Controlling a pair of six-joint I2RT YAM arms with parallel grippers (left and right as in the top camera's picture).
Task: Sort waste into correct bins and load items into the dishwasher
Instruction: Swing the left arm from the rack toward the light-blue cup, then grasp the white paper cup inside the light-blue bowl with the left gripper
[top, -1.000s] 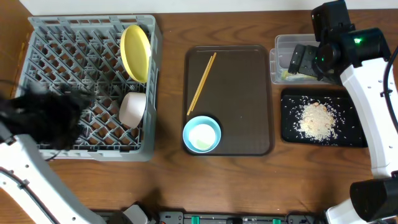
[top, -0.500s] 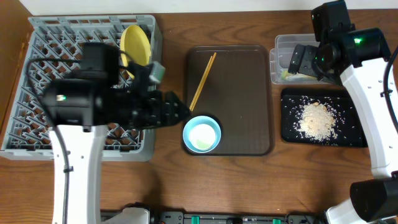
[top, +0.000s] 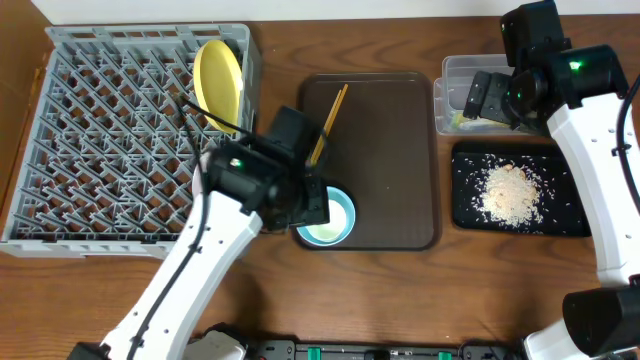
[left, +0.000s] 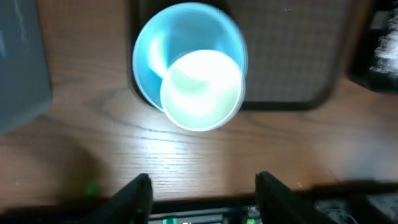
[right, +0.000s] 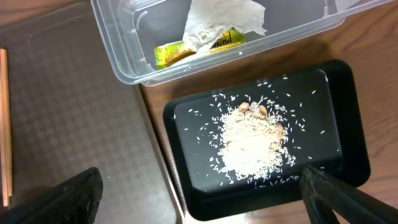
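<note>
Your grey dish rack (top: 110, 150) sits at the left, with the yellow plate (top: 218, 80) standing on edge at its far right side. On the brown serving tray (top: 390, 170), the light blue bowl (left: 158, 53) sits upright, mouth up, in the near left corner. The chopsticks (top: 336, 105) lie slanted, long axis running from far right to near left. Your left gripper (left: 205, 190) hovers just short of the bowl, jaws apart and holding nothing. Your right gripper (right: 199, 199) hangs spread wide and empty over the black tray (right: 329, 106) of rice (right: 252, 146).
</note>
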